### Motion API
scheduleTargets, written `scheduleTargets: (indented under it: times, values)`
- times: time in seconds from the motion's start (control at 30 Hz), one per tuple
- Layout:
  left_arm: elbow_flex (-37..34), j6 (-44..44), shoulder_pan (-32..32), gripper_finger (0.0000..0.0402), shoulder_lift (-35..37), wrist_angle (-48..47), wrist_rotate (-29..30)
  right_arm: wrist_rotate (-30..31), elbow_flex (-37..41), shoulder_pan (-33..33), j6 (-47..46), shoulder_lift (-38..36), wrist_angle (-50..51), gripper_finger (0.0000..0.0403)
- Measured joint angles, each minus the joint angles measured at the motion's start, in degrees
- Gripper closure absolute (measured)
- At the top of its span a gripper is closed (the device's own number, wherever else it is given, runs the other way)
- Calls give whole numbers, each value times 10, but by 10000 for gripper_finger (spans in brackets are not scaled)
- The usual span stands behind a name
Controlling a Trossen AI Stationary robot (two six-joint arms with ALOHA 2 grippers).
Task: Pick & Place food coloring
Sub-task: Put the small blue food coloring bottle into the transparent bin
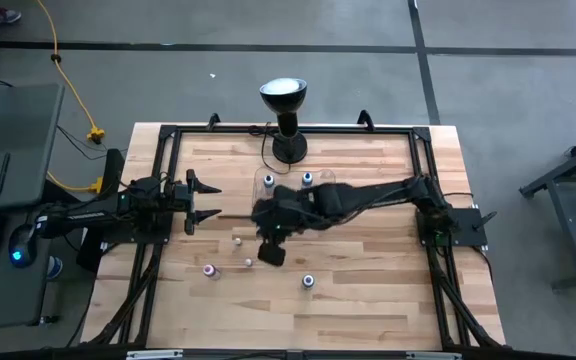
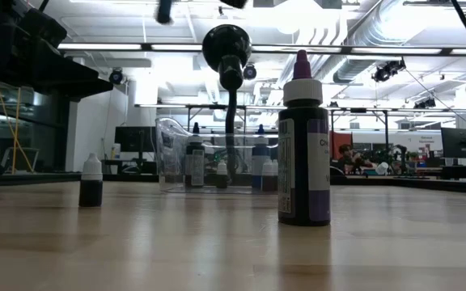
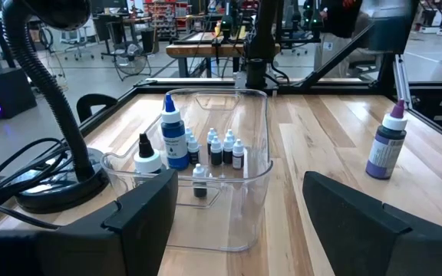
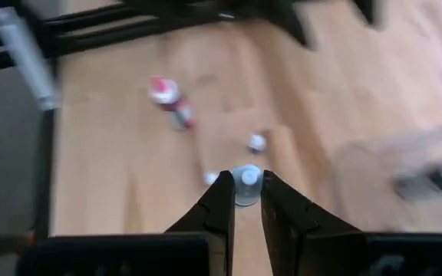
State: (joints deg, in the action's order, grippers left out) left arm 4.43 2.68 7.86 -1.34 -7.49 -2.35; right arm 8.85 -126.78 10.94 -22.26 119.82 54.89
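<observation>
**Right claw pinches a small bottle above the wooden surface**

The right claw (image 4: 242,201) has its two dark fingers drawn narrow around a tiny round white-capped dropper bottle (image 4: 246,182), which sits squarely between the fingertips, cap toward the wrist camera. From above, that claw (image 1: 271,250) is out over the middle of the pale, plank-grained wooden surface (image 1: 368,290), at the end of the dark right arm stretched in from the right side.

Below and beyond the held bottle, more food coloring stands loose on the wood: a small white-capped bottle (image 4: 257,142), a pink-capped bottle standing upright, and, in the high view, a blue-topped bottle (image 1: 308,282) near the claw.

Behind the right arm, a clear moulded plastic tray (image 3: 255,172) with rounded corners holds a cluster of bottles, a taller blue dropper bottle (image 3: 173,138) among several short dark ones with white caps. Just beside the tray a black gooseneck lamp (image 1: 285,115) rises from a round base.

In the low view a dark purple bottle (image 2: 303,153) with a white collar and purple tip stands upright closest to the camera; its label lettering cannot be read.

The left claw (image 1: 204,201) waits at the left edge of the surface, fingers spread wide and holding nothing.
</observation>
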Motion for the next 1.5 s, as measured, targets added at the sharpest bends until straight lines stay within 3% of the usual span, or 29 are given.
scheduleTargets:
  times: [0.4,0.7,1.1,1.33,1.5]
  values:
    - [0,0,0,124,0,0,0,89,1,-38,-127,-11,114,366]
    - [0,0,0,124,0,0,0,97,14,-61,-152,-12,150,366]
    - [0,0,0,124,0,0,0,69,373,-97,-199,-144,-137,366]
    - [0,0,0,124,0,0,0,80,470,-122,-199,-155,-229,366]
    - [0,0,0,124,0,0,0,124,511,-126,-219,-152,-266,366]
